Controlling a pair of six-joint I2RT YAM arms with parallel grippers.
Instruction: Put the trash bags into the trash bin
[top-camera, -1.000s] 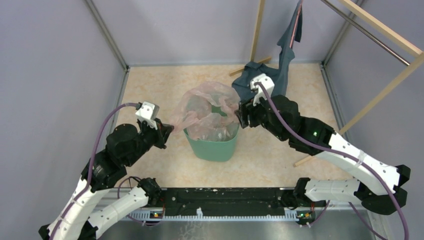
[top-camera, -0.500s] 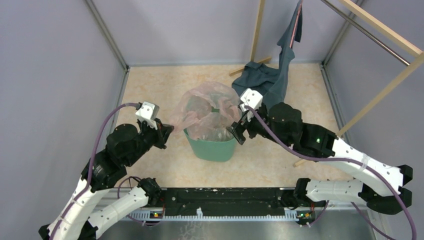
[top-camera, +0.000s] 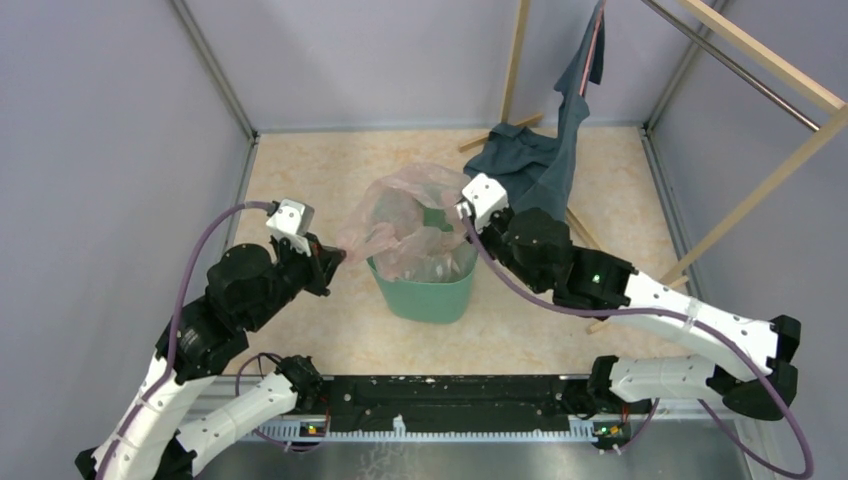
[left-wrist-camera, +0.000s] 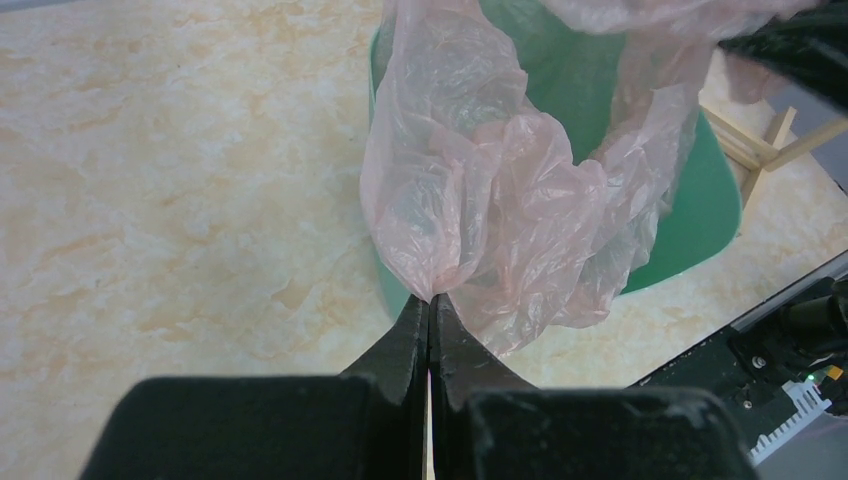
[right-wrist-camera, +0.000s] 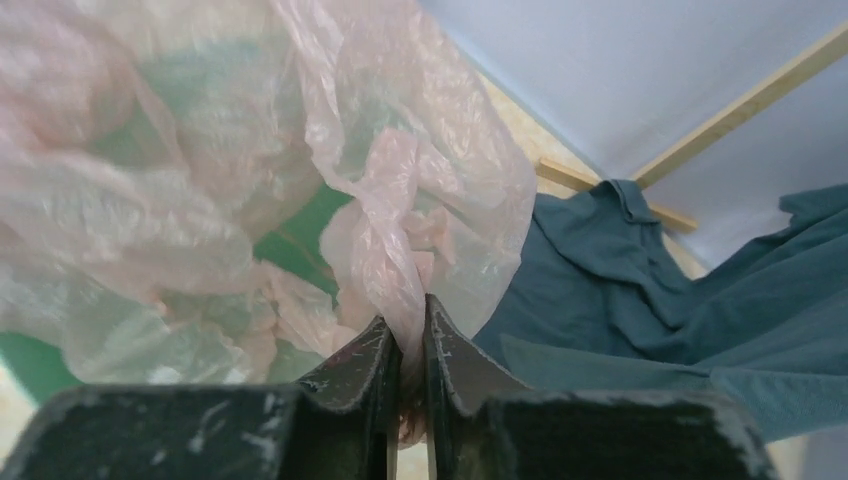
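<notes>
Trash bag (top-camera: 400, 215): thin pale-pink film, wrinkled and glossy, stretched between both grippers over the mouth of the trash bin (top-camera: 425, 298). Most of the film billows above the rim. Some hangs down inside, with the green walls showing through it.

Left gripper (left-wrist-camera: 430, 308): jaws pressed together with no visible gap, a gathered corner of film pinched right at the tips. From that pinch the bag fans out ahead and upward. The bin stands just ahead of the tips, and a fold of film drapes outside its near wall.

Right gripper (right-wrist-camera: 410, 330): jaws nearly together, a twisted bunch of film clamped in the narrow slot between them. The bag spreads ahead and to the left of its fingers, with the green bin interior behind.

Overhead view: the grippers sit on opposite sides of the bin, the left one a little off the rim, the right one at the rim's far right corner.

Garment (right-wrist-camera: 650, 290), dark blue-grey, lies ahead and to the right of the right gripper. Whether it touches the film is unclear. Behind it stands a wooden frame (top-camera: 760, 192). A beige marbled table (top-camera: 300, 170) lies under everything.
</notes>
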